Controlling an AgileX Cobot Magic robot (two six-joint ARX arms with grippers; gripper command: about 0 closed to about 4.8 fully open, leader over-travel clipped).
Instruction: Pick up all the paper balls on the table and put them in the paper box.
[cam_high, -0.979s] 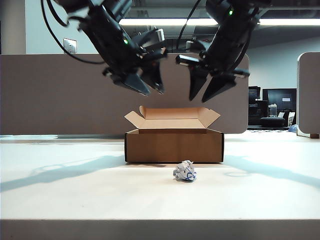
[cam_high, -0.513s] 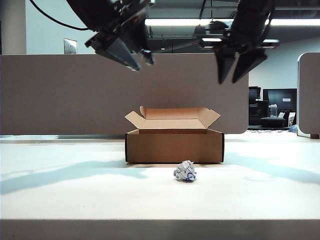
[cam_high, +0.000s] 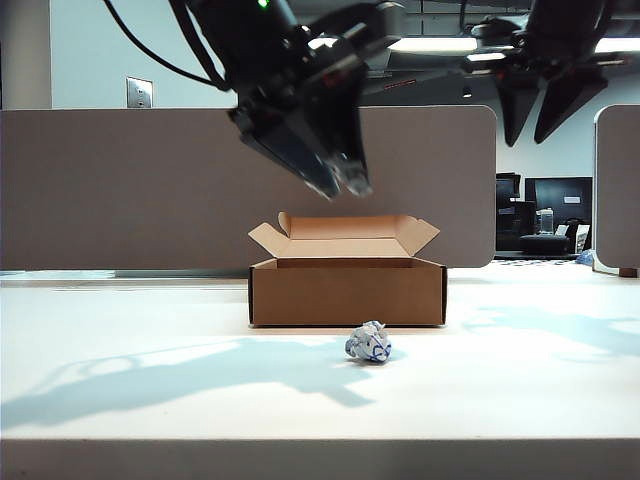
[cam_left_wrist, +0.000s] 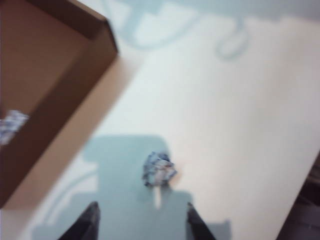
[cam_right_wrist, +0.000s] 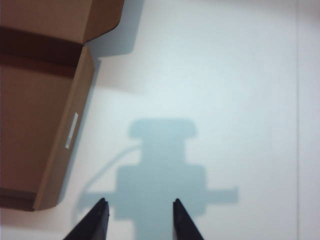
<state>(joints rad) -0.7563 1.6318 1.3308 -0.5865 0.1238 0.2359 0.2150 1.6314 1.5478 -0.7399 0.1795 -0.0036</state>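
Off-white, flat tabletop (cam_high: 150, 400) runs wide under fluorescent ceiling lights, with a grey-brown divider panel (cam_high: 120, 190) standing behind it. On it sits the low brown cardboard box (cam_high: 347, 292), its top flaps folded outward. One crumpled white paper ball with blue print (cam_high: 369, 343) lies on the table just in front of the box, apart from its front wall. A second white paper wad (cam_left_wrist: 12, 126) lies inside the box (seen only in my left wrist view, at the frame's edge).

My left gripper (cam_high: 338, 180) hangs in the air above the box, fingers pointing down, jaws parted and holding nothing; its wrist view shows the loose ball (cam_left_wrist: 159, 169) on the table ahead of the fingertips (cam_left_wrist: 90, 220). My right gripper (cam_high: 540, 108) is high and off to the box's right, jaws apart, empty, over bare table beside the box (cam_right_wrist: 45, 125).
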